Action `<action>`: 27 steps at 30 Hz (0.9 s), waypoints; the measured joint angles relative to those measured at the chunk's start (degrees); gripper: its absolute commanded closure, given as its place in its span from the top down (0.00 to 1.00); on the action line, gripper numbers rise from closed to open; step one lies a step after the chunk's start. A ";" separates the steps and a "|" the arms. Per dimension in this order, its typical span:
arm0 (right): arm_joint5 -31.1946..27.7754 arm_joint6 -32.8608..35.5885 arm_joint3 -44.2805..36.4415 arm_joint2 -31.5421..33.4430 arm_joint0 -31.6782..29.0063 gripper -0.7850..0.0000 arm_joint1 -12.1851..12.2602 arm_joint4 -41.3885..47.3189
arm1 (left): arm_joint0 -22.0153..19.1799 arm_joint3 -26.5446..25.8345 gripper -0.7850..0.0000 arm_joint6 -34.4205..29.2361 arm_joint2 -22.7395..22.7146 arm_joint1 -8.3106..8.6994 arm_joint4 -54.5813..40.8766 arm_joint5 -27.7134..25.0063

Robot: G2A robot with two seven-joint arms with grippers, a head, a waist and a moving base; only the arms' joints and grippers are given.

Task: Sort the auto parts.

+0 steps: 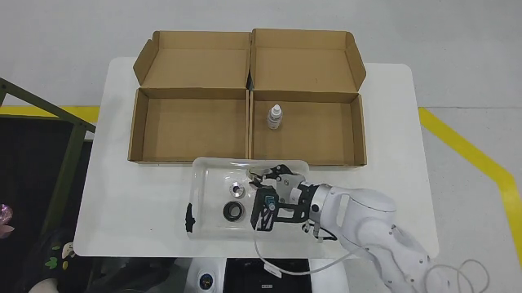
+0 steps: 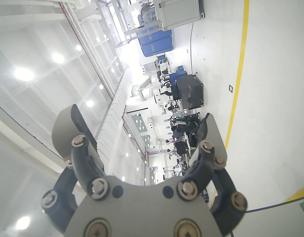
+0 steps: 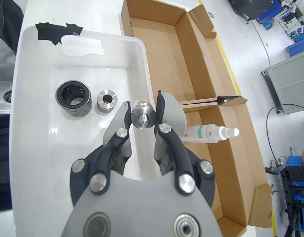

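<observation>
Here the right end effector (image 3: 142, 109) grips a steel part (image 3: 142, 120) in the tray (image 3: 23, 124); lift straight, clearing its wall, toward a box (image 3: 164, 48). Left end effector (image 2: 142, 114) gapes.

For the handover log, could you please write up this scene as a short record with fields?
Right end effector: shut on round metal part, over the white tray
Left end effector: open, holding nothing, facing the room
Other parts in tray: black-rimmed bearing, steel bushing, side by side
Boxes: left box and right box side by side beyond the tray; spray bottle in the right box
</observation>
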 measured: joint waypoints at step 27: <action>-0.32 4.18 7.39 9.29 5.82 0.00 0.02 16.55 | 0.00 0.00 1.00 0.00 0.00 0.00 0.00 0.00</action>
